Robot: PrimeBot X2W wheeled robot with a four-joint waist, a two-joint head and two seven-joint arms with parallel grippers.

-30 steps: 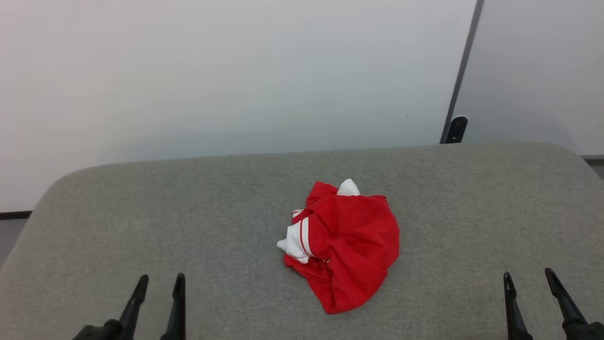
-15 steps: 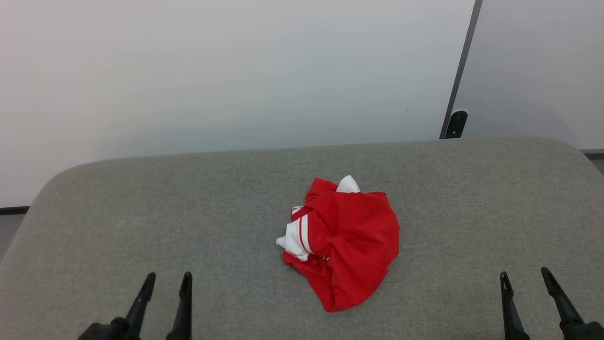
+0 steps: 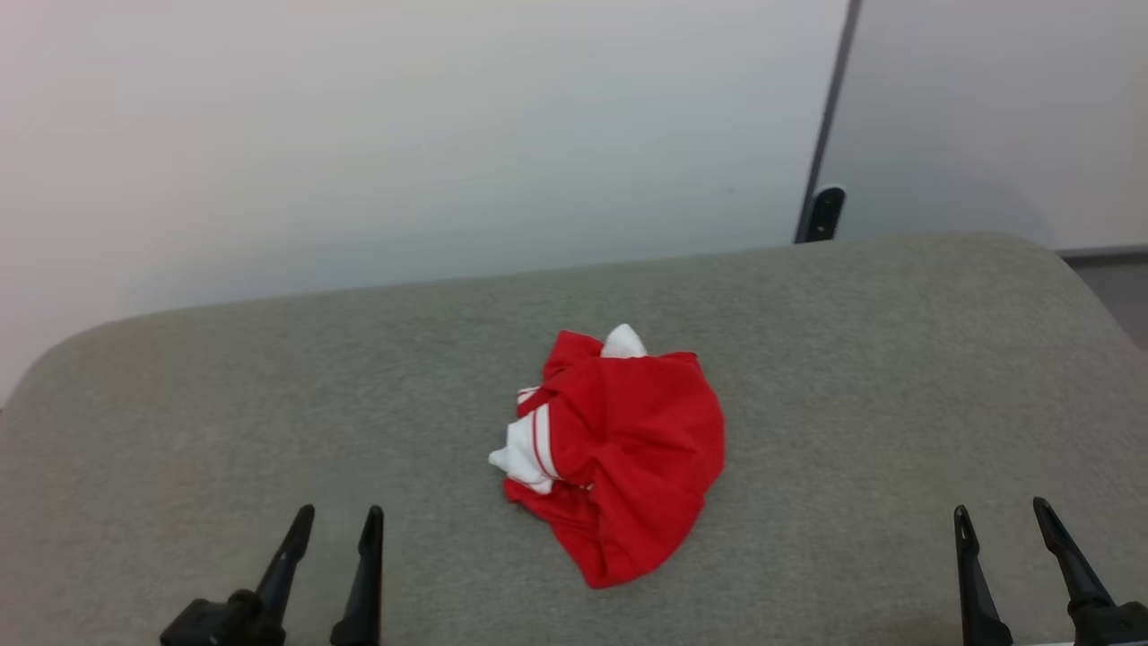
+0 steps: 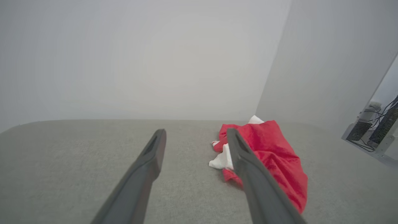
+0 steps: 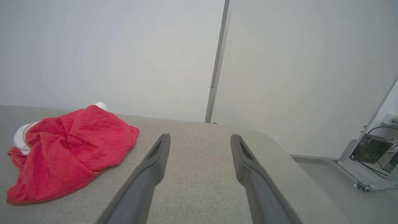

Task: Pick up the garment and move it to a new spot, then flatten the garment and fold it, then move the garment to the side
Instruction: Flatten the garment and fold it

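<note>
The garment [image 3: 619, 458] is seen crumpled in a loose heap at the middle of the grey padded surface [image 3: 224, 404] — red cloth uppermost, a white sleeve [image 3: 520, 449] poking out at its 9 o'clock side. The left gripper [image 3: 341, 511] is held at 7 o'clock from the heap and the right gripper [image 3: 1002, 508] at 4 o'clock, fingers spread, nothing in them, both well clear. Light, limp, unslippery cloth is expected — a raised fold on top is judged the best pinch.
</note>
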